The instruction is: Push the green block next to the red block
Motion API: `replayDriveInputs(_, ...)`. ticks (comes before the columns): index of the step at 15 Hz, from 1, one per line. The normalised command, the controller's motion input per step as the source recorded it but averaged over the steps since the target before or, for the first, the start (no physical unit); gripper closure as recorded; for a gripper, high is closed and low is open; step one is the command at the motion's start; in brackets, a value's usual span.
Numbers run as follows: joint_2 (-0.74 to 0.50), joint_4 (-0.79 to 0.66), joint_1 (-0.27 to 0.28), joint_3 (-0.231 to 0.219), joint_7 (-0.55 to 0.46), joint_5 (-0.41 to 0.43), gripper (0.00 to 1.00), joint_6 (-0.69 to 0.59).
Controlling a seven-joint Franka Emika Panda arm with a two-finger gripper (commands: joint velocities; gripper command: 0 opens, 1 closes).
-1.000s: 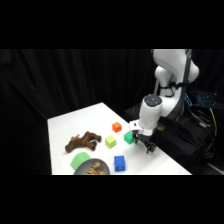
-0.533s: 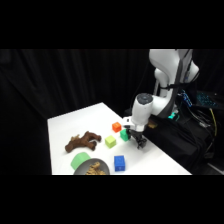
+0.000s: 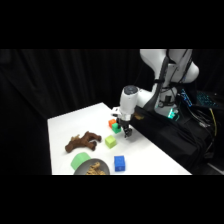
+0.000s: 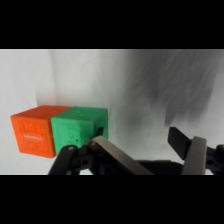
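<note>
At the wrist view's lower left, the green block (image 4: 79, 131) sits upright, flush against the red block (image 4: 35, 131), no long axis, beside the gripper (image 4: 150, 150), fingers spread, holding nothing.

Four small cubes sit on the table (image 3: 145, 152): one red block (image 4: 34, 131), one green block (image 4: 79, 130), one yellow-green cube (image 3: 110, 142) and one blue cube (image 3: 119, 163). There is also one brown toy (image 3: 83, 142), one flat green piece (image 3: 80, 160) and one dark plate (image 3: 95, 168).
</note>
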Motion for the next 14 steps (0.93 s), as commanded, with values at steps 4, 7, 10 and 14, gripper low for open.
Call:
replayDriveInputs(4,-0.53,-0.12,-0.342,0.349,-0.49,0.178,0.0,-0.34)
replayDriveInputs(7,-0.79,-0.01,-0.448,0.439,-0.69,0.417,0.0,-0.72)
replayDriveInputs(10,-0.65,0.26,-0.321,0.21,-0.46,0.271,0.0,-0.84)
replayDriveInputs(14,-0.21,0.44,-0.223,0.108,-0.25,0.149,0.0,-0.62)
